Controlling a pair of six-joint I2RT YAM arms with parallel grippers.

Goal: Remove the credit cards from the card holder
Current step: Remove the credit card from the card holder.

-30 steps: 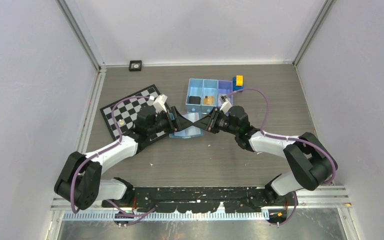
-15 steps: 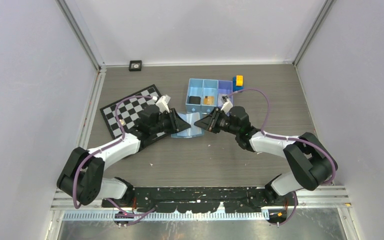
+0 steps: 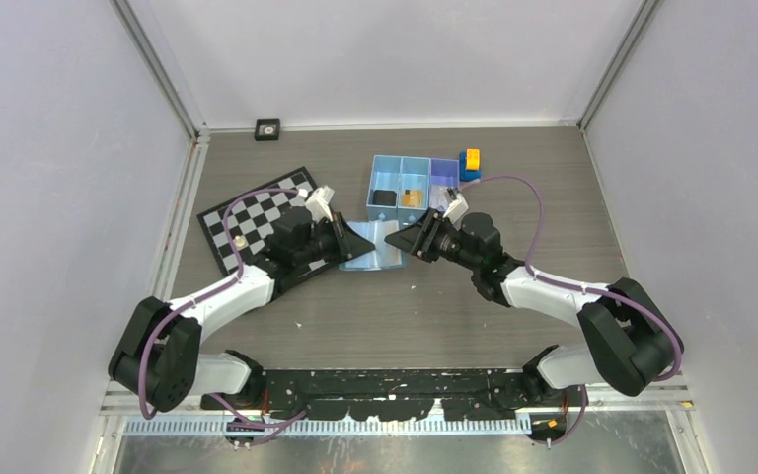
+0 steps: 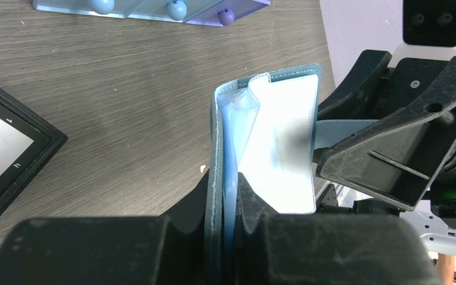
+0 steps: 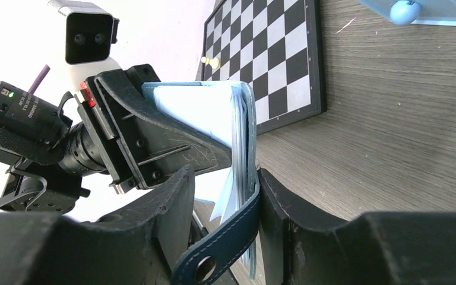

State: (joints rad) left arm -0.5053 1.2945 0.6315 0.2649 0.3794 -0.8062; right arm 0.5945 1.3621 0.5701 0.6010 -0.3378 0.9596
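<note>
The blue card holder (image 3: 375, 247) hangs open between my two grippers over the middle of the table. My left gripper (image 3: 360, 242) is shut on one edge of it; in the left wrist view the dark cover and a blue leaf are pinched at the left gripper (image 4: 228, 185), and the card holder (image 4: 279, 136) shows its pale inside. My right gripper (image 5: 222, 178) stands open around the opposite edge of the card holder (image 5: 214, 113), whose snap strap (image 5: 214, 255) lies across the gap. I cannot tell the credit cards apart from the pale inner leaves.
A chessboard (image 3: 257, 212) lies at the left, under the left arm. A blue three-compartment tray (image 3: 387, 178) stands behind the grippers, with a small tan item (image 3: 412, 197) and a black one inside. Yellow-and-blue blocks (image 3: 471, 161) sit to its right.
My left gripper has closed onto the card holder's edge. The right gripper's jaws have widened around the other edge, and the right arm has shifted slightly right.
</note>
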